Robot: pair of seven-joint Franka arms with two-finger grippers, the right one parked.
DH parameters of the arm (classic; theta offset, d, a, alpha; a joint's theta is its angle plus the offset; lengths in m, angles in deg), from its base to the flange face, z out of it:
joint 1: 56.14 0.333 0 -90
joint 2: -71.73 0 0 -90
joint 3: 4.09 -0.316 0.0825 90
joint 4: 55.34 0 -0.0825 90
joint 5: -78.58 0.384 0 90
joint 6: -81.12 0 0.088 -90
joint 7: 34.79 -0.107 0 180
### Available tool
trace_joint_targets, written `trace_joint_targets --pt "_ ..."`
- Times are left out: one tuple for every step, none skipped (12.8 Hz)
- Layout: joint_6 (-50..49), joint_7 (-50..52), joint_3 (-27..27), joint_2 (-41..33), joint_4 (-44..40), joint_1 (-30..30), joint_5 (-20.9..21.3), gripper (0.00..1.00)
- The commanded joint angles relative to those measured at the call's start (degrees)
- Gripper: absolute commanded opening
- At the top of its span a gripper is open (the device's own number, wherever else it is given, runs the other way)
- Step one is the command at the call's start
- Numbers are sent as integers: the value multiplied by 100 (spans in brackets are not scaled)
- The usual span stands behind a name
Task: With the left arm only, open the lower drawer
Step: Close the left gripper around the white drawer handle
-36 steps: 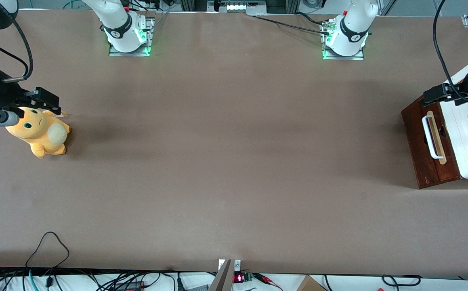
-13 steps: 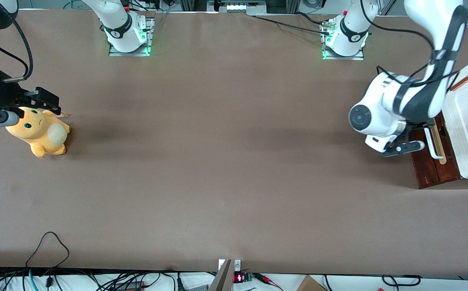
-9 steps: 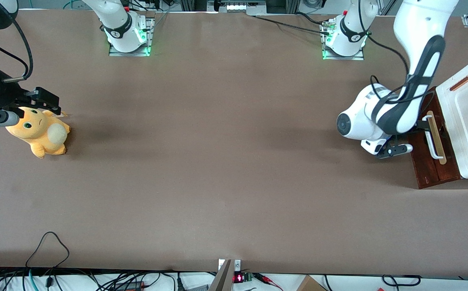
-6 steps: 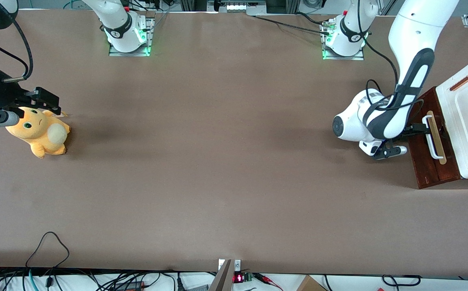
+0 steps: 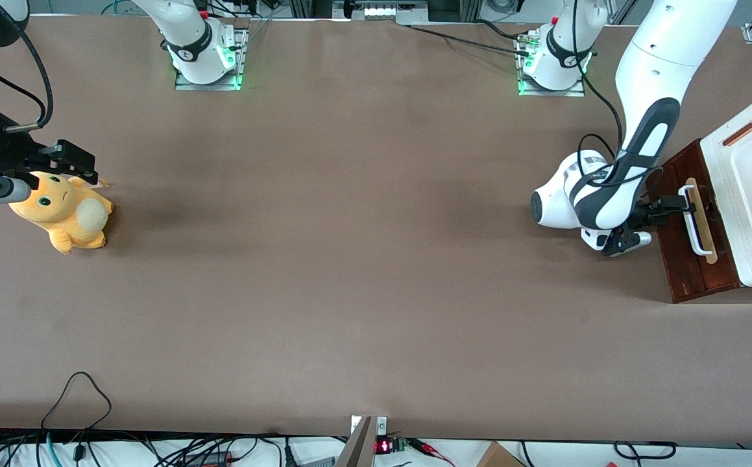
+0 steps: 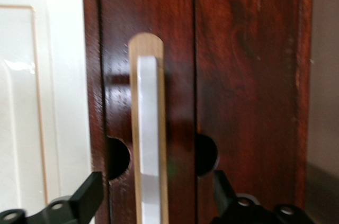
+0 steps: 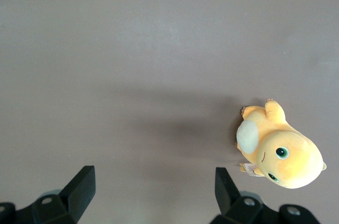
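1. The left arm (image 5: pixel 648 71) has glossy white shells with dark grey joint bands.
2. A black cable loops along it.
3. Its gripper (image 5: pixel 677 206), small and black, has fingers (image 6: pixel 87 198) spread, at the drawer front.

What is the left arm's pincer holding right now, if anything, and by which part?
Nothing. The open pincer sits in front of the dark reddish-brown wooden lower drawer, fingers straddling its white loop handle without closing on it.

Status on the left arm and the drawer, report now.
Gripper open, fingers either side of the white handle, not yet closed on it. Lower drawer shut. Nothing in the way.
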Motion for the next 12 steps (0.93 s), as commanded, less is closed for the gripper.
trace_joint_targets --pt "-208 144 24 46 -1 9 228 80" --pt "-286 240 24 82 -1 18 324 77" --pt "-322 337 24 143 -1 44 456 74" --pt "-322 381 24 187 -1 70 518 73" --pt "-322 417 24 240 -1 79 571 69" --pt "-322 521 24 301 -1 132 667 68" --pt "-322 592 24 345 8 167 711 67" --pt "-331 628 16 372 8 167 712 67" --pt "-340 628 16 389 17 167 721 66" --pt "-383 628 16 390 17 167 721 65" --pt "-401 628 16 381 17 167 721 61" --pt "-410 628 16 381 17 167 721 49"
